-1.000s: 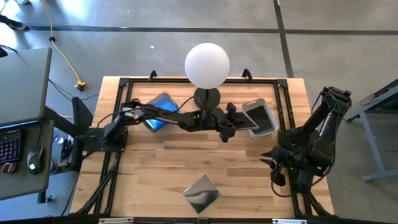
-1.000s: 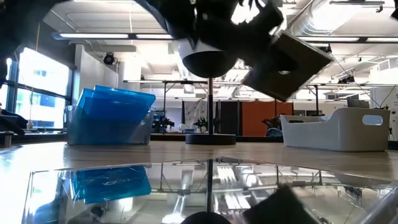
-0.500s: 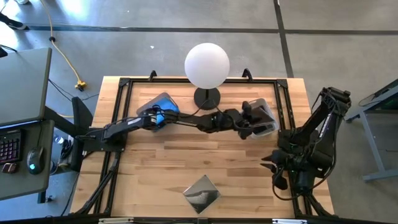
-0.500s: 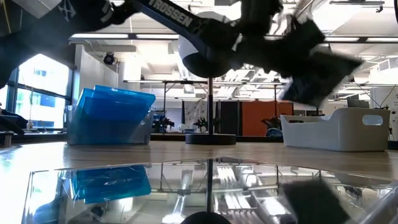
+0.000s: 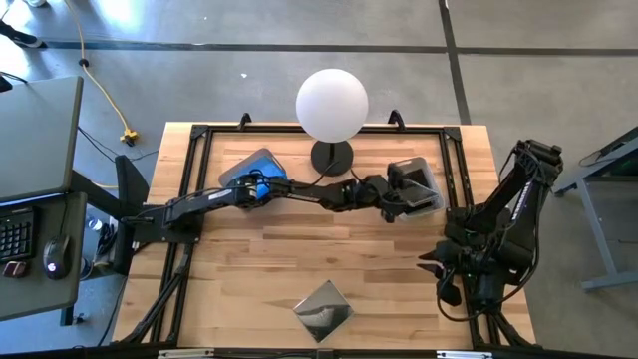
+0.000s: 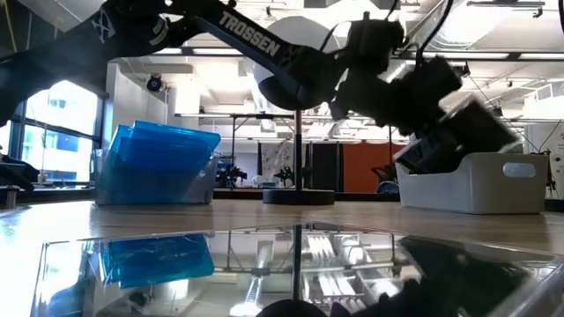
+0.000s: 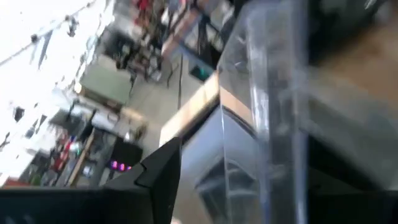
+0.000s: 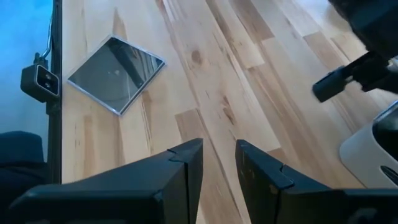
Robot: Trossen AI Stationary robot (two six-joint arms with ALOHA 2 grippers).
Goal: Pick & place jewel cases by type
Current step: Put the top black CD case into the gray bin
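My left gripper (image 5: 397,195) reaches across the table and is opening to let go of a dark jewel case (image 5: 410,179), tilted above the grey right bin (image 5: 437,203). In the low view the case (image 6: 458,132) hangs over that bin (image 6: 493,189). A second dark case (image 5: 324,309) lies flat on the table near the near edge, also seen in the right wrist view (image 8: 116,73). Blue cases (image 5: 254,179) stand in the left bin (image 6: 159,163). My right gripper (image 8: 219,168) waits open at the table's right side. My left gripper is letting go of the dark jewel case at one edge (image 6: 414,88), the two fingers opening, coming from the table's left. The case is lifted clear and tilted, its far corner (image 6: 498,141) lowest over the bin. In the left wrist view one finger (image 7: 158,177) lies beside the case's clear edge (image 7: 273,93).
A lamp with a white globe (image 5: 332,105) stands on a round black base (image 5: 332,156) at the table's far middle, just behind the outstretched left arm. A black frame runs along the table's edges (image 5: 189,199). Bare wood lies between the two bins and the near case.
My left gripper has carried the dark case a little further right, above the right bin, and has come lower. The case has stayed tilted. The right arm has kept still.
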